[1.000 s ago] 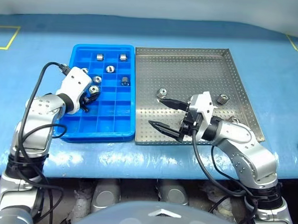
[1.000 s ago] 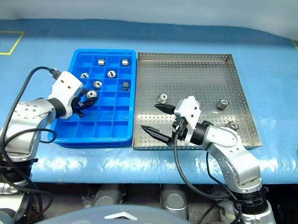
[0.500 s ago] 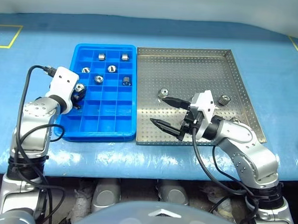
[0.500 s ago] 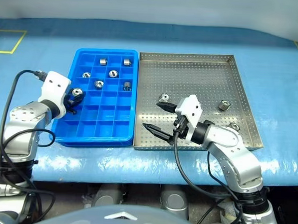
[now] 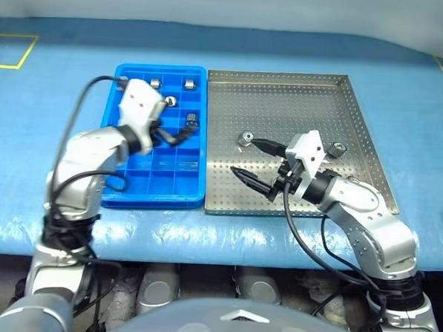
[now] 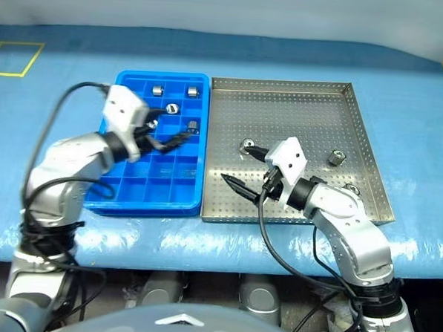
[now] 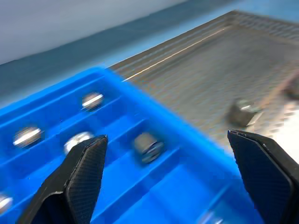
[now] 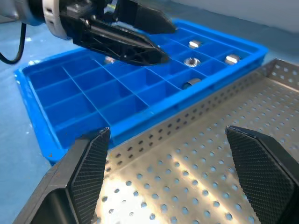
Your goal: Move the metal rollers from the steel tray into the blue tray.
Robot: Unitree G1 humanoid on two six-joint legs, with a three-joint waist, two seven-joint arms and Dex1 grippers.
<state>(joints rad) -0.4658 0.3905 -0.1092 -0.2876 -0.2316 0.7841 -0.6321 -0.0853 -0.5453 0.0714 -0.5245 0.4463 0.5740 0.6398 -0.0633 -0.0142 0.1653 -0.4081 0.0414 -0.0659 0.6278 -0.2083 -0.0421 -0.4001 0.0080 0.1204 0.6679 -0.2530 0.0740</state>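
Swung rightward over the blue tray (image 5: 117, 194), left gripper (image 5: 177, 131) now gapes wide, empty; right gripper (image 5: 253, 162) spread wide beside it over the steel tray (image 5: 371, 151).

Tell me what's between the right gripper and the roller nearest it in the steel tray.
Nothing: in the left eye view, not even bare perforated tray floor separates the right gripper from that roller.

Bright blue tray (image 5: 152, 179) with square grid of compartments, silver-grey steel tray (image 5: 299, 103) with regular perforation dots, shiny silver metal rollers (image 5: 247, 138) with dark centre holes, blue table cover (image 5: 55, 83) with yellow line markings, black textured fingers (image 8: 88, 168)
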